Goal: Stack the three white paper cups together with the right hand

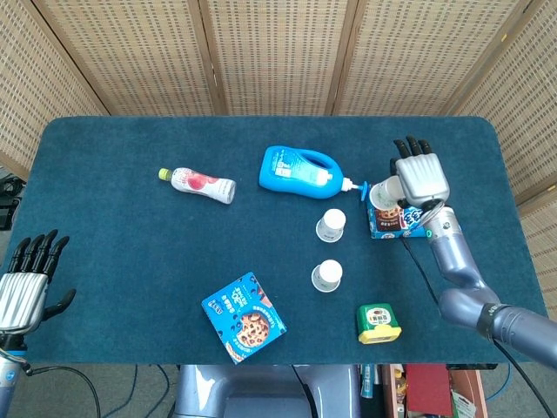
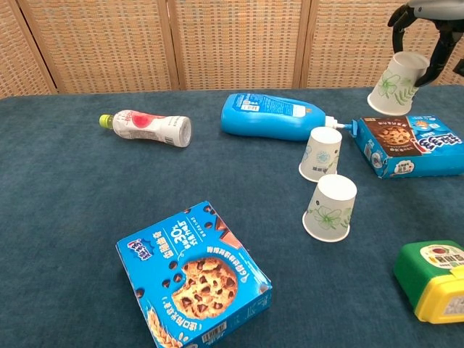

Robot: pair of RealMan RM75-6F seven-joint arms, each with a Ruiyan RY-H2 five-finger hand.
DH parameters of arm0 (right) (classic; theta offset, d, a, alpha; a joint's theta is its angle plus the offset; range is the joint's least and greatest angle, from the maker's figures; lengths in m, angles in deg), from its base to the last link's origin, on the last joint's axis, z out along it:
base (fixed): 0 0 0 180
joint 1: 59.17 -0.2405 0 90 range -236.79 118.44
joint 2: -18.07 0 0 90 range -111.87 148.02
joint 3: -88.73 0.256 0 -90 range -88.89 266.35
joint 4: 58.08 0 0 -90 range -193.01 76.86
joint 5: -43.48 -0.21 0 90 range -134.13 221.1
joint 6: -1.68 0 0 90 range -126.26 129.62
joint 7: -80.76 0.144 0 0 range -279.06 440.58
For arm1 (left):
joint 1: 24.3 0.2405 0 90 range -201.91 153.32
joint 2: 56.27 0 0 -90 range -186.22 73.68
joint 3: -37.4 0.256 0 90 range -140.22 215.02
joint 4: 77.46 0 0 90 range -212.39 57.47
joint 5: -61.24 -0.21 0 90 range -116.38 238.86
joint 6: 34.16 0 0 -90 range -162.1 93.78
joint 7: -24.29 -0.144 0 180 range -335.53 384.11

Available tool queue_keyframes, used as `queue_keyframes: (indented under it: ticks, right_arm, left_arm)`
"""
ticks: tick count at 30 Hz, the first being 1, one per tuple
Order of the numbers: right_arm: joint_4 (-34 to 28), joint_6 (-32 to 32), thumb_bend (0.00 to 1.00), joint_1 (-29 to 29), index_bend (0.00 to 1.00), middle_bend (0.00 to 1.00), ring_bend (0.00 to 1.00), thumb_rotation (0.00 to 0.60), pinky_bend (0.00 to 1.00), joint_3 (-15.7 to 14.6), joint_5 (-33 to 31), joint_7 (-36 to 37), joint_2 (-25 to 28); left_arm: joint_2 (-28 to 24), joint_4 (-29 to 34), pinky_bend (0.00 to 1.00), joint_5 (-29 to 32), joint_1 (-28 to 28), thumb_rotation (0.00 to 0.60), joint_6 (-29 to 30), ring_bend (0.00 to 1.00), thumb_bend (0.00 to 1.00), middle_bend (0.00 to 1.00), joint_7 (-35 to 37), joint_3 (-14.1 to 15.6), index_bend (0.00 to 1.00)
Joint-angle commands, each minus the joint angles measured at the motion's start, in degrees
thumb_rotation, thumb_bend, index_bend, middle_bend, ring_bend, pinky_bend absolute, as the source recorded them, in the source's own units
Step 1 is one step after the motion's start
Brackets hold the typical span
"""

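The robot's right hand (image 2: pixel 415 29) grasps a white paper cup with a green leaf print (image 2: pixel 392 83), mouth down and tilted, in the air above the left end of a blue cookie box (image 2: pixel 406 146) at the table's right side. Two more white paper cups (image 2: pixel 321 153) (image 2: pixel 331 206) stand upside down on the dark blue cloth (image 1: pixel 130 261) — close together, beside a blue detergent bottle (image 1: pixel 298 171) lying flat. The left hand (image 1: pixel 26 283) rests released — fingers spread — at the table's near-left edge.

Matt paper cup (image 2: pixel 394 84), glossy plastic detergent bottle (image 2: pixel 275 117), napped cloth table (image 2: pixel 72 217).
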Motion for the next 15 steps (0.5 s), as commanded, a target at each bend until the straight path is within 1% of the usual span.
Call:
queue_keyframes:
  ticks: [1, 8, 12, 15]
  right_arm:
    - [-4.86, 2.66, 0.20, 0.50, 0.51, 0.18, 0.02, 0.600, 0.16, 0.40, -0.65, -1.04, 2.04]
    - [-10.55, 4.43, 0.19, 0.21, 0.51, 0.17, 0.02, 0.600, 0.16, 1.01, -1.42, -0.78, 2.01]
    - [-10.99, 4.65, 0.19, -0.49, 0.51, 0.17, 0.02, 0.600, 0.16, 0.58, -1.71, -1.19, 0.04]
    - [-9.92, 4.68, 0.19, -1.46, 0.51, 0.17, 0.02, 0.600, 0.16, 0.16, -2.22, -1.66, -2.51]
  left_arm:
    - [0.01, 0.02, 0.00, -0.06, -0.01, 0.600, -0.01, 0.00, 0.29, 0.00, 0.02, 0.05, 0.00]
    - [0.10, -0.05, 0.00, 0.08, -0.05, 0.600, -0.21, 0.00, 0.29, 0.00, 0.01, 0.08, 0.00]
    - [0.11, -0.04, 0.00, -0.06, -0.02, 0.600, -0.05, 0.00, 0.29, 0.00, -0.06, 0.10, 0.00]
    - [0.10, -0.11, 0.00, 0.05, -0.01, 0.600, 0.08, 0.00, 0.29, 0.00, 0.07, -0.03, 0.00]
